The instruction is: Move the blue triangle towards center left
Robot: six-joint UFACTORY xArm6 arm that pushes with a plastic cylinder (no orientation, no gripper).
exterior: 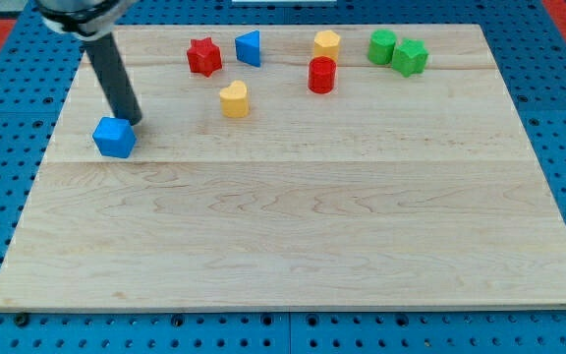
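The blue triangle [250, 47] stands near the view's top, left of the middle, just right of the red star [203, 56]. My tip [133, 120] touches the board at the view's left, right behind the upper right of the blue cube [114, 137]. The rod slants up to the view's top left. My tip is well to the left of and below the blue triangle.
A yellow heart [233, 99] lies below the triangle. A red cylinder [321, 75], a yellow hexagon [326, 43], a green cylinder [381, 46] and a green star [410, 57] sit along the top right. The wooden board [293, 226] lies on a blue pegboard.
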